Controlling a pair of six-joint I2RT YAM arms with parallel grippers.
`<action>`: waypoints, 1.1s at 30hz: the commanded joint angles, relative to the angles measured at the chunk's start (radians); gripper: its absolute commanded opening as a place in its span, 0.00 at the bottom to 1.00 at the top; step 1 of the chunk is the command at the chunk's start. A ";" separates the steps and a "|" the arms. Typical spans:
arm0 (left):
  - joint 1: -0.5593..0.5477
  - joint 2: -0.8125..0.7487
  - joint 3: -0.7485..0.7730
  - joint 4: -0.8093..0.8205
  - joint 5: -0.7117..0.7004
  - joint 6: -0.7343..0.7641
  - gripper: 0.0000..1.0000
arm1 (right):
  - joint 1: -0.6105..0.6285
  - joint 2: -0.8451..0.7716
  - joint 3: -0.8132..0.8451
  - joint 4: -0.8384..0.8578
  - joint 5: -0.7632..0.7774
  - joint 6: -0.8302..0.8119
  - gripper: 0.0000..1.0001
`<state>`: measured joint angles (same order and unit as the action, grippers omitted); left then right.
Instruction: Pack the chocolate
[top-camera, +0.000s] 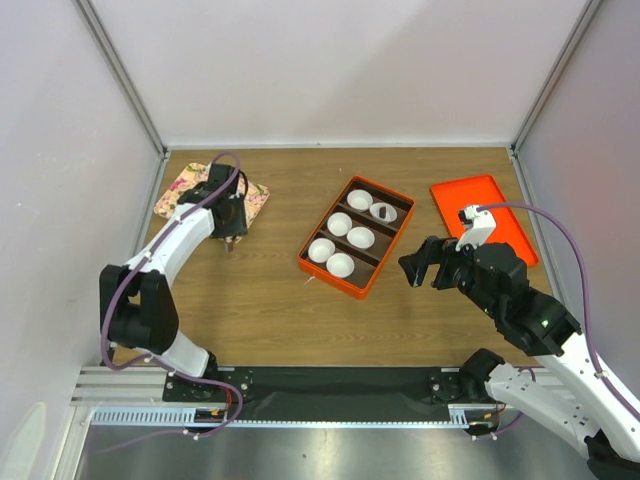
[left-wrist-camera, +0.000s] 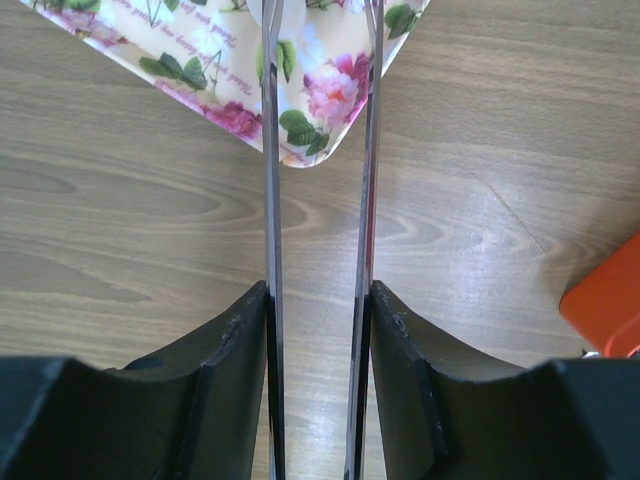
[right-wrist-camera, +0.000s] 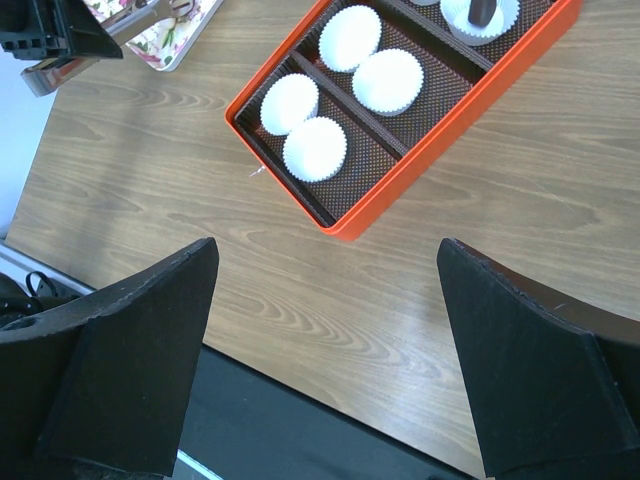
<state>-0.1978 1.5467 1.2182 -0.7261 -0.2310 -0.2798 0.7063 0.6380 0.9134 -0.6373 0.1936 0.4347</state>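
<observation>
The right jaws stand spread wide, gripping nothing, over bare desk. Straight ahead of them lies the orange box, its long axis slanting away to the right. White paper cups fill its compartments, the nearest ones empty. The only chocolate in view, a dark piece, sits in a cup at the box's far end.

The left jaws carry two thin metal blades, parallel with a gap between. Their tips run out of view over the corner of a flowered tray, so I cannot tell whether they pinch anything. From them the box lies well off to the right. The right arm is nearer the box, but any carry from the tray looks to be the left's, rightward to an empty cup.
</observation>
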 joint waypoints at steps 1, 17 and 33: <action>0.006 0.015 0.060 0.031 0.001 0.027 0.47 | -0.004 -0.008 0.002 0.027 0.007 -0.013 0.97; 0.009 0.042 0.040 0.040 0.018 0.037 0.44 | -0.005 0.009 -0.001 0.044 -0.002 -0.011 0.97; 0.009 0.067 0.043 0.036 0.027 0.025 0.35 | -0.005 0.002 0.001 0.034 0.006 -0.007 0.97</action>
<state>-0.1959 1.6127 1.2350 -0.7113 -0.2062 -0.2611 0.7044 0.6487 0.9134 -0.6308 0.1940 0.4320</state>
